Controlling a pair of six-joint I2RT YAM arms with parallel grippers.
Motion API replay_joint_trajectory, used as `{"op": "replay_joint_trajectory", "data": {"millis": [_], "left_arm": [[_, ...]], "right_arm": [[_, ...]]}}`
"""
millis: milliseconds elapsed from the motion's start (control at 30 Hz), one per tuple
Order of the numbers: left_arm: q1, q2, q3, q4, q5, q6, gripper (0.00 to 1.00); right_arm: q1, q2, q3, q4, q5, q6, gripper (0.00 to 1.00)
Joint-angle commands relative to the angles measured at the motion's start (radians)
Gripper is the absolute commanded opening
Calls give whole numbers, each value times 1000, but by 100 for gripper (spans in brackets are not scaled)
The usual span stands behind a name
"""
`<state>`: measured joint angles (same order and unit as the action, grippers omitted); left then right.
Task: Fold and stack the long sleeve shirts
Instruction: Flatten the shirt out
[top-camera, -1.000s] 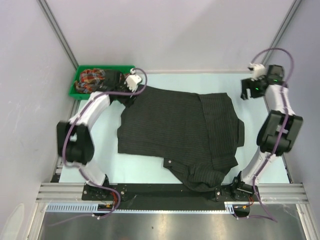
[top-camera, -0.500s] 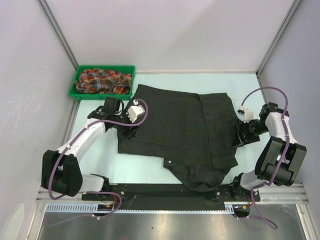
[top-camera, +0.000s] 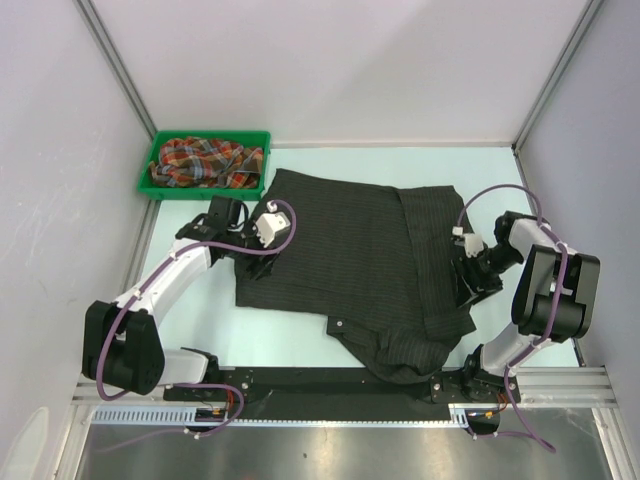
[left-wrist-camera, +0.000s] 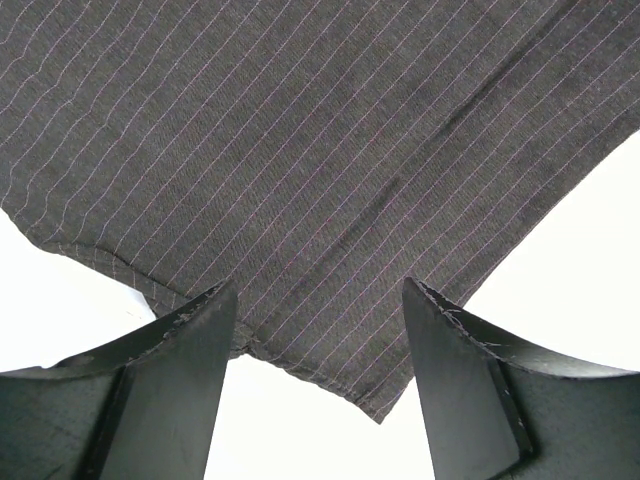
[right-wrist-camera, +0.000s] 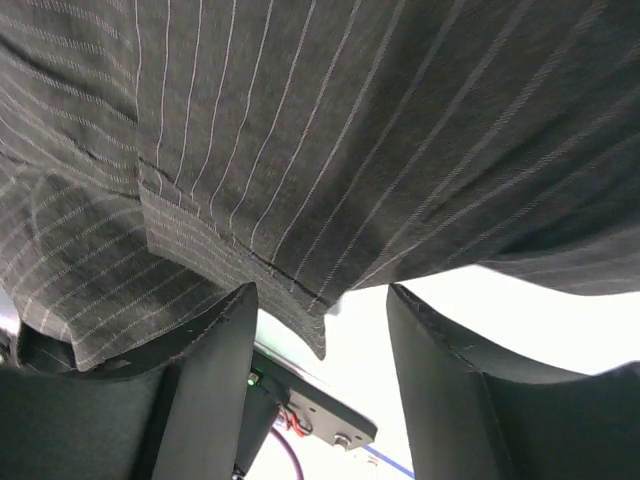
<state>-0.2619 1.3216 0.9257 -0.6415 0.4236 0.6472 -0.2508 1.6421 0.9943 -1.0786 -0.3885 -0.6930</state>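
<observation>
Left gripper spread, over black shirt corner

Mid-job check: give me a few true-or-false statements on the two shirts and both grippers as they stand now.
1. The plaid shirt lies in the green bin. True.
2. The black pinstriped shirt is folded into a neat square. False: it lies spread open, bunched at its near edge.
3. The left gripper has its fingers apart at a corner of that shirt. True.
4. The right gripper hangs over the bin. False: it is at the shirt's right edge, fingers apart.
</observation>
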Motion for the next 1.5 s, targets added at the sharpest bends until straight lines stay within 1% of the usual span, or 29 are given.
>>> {"op": "replay_joint_trajectory", "data": {"millis": [0,100,200,233,300,333,367,467,600,667,700,733,800,833,867,933,967,1000,1033,1067,1133,1167,1200,1233,1267,1300,1367,1400,1467], "left_arm": [[-5,-21,-10,34,18,16,73],[-5,-19,-11,37,12,14,73],[-5,-21,-11,39,4,15,73],[-5,-22,-10,37,1,17,73],[-5,-21,-8,37,-2,14,73],[-5,-21,-8,34,-2,14,73],[-5,-21,-10,34,-3,15,73],[-5,-19,-14,31,-5,17,73],[-5,-12,-7,28,-3,20,73],[-5,-2,1,23,-2,23,73],[-5,2,12,22,-2,23,73],[-5,8,16,17,-2,26,73],[-5,33,36,17,-3,28,73],[-5,42,45,17,-5,26,73],[-4,50,53,20,-3,17,72],[0,65,79,35,4,-6,72],[4,68,93,42,10,-29,72],[4,68,99,48,12,-38,72],[6,67,104,63,6,-47,72],[6,64,107,72,4,-64,72],[7,57,108,89,-5,-73,72],[7,54,105,95,-9,-86,73],[10,53,102,103,-16,-92,73],[13,47,99,108,-19,-95,73],[13,42,94,108,-20,-93,73],[19,34,87,108,-19,-92,73],[21,10,65,105,-8,-72,73],[21,1,58,86,-3,-58,73],[21,-22,39,62,56,0,73]], "right_arm": [[16,-1,-23,-20,20,-40,58],[24,2,-19,-41,-4,-62,53],[34,7,-17,-47,-16,-74,42],[36,10,-16,-47,-23,-74,27],[36,13,-2,-64,-32,-80,14],[36,12,6,-73,-44,-85,2],[33,2,15,-93,-53,-91,0],[30,-22,56,-139,-105,-114,0],[27,-62,165,-173,-213,-114,0],[33,-61,275,-140,-294,-68,0],[36,-54,323,-104,-312,-33,0],[51,-24,416,-65,-343,34,0],[71,22,538,81,-351,111,0],[82,83,666,162,-319,180,0],[81,113,731,345,-305,299,0],[73,215,857,554,-242,433,0],[73,255,965,748,-225,538,0],[73,289,1024,835,-163,584,0],[76,323,1071,915,-136,620,1],[87,414,1200,980,-118,636,7],[108,520,1341,929,-84,593,25],[122,597,1404,845,-73,575,43],[127,626,1464,795,-53,523,76],[131,640,1472,739,-40,489,82],[133,634,1462,639,-26,460,85],[125,616,1377,603,-18,411,86],[102,547,1243,554,-47,377,87],[78,469,1103,536,-88,353,89],[55,376,970,461,-125,256,90]]}}
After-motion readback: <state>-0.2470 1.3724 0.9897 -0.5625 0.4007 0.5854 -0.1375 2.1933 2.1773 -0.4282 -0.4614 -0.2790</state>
